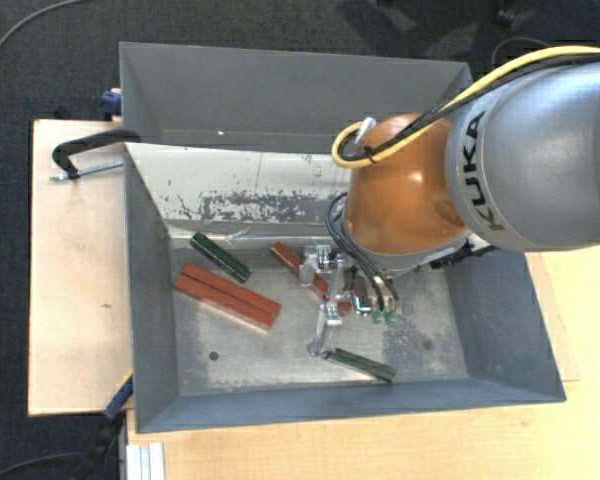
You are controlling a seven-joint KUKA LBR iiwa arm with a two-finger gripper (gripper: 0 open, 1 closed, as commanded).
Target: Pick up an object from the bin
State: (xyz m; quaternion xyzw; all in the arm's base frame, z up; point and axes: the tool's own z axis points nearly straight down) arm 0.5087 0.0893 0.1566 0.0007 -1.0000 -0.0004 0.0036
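- Dark carpet floor (280, 8) all round; a pale board (75, 268) lies on it, and the grey bin (280, 88) sits on the board.
- The arm comes in from the right; the gripper (322, 342) is low in the bin, right of middle, close to the bin's floor; I cannot tell whether it is released or clenched, and nothing can be made out in its grasp.
- The nearest thing is the front green bar (362, 365), lying flat by the front wall; its left end is just beside the gripper's tip.
- Step in hand, as I judge it: the descent onto a thing, with the grasp not yet shown; the task looks early.
- The next move calls for a firm closing across that thin bar's narrow width, then a straight lift clear of the front wall.
- Count: two green bars, the front one and the back green bar (220, 256) at left; two long red bars side by side at left; one short red block (287, 258) near the middle; a reddish bit by the wrist is too hidden to count.
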